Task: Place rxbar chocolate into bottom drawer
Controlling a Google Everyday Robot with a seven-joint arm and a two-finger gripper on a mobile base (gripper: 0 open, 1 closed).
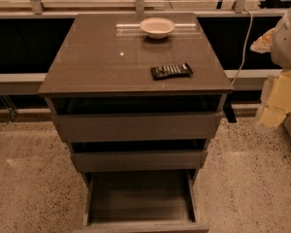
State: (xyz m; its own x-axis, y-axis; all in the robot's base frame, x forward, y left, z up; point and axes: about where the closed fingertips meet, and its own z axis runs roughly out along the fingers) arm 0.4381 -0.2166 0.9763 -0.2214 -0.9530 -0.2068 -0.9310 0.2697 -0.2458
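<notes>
Lying on the worktop [102, 67], the chocolate bar [171, 71] sits well left of the claw [276, 103] at the right edge; the claw is fully open.

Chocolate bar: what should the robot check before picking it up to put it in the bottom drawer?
1. Chocolate bar lies flat on the cabinet top, nothing on it: ok.
2. Bowl stands apart from the bar: ok.
3. Bottom drawer pulled out: ok.
4. Drawer floor bare where visible: ok.
5. Tool position: at the right edge, well away from the bar.
</notes>
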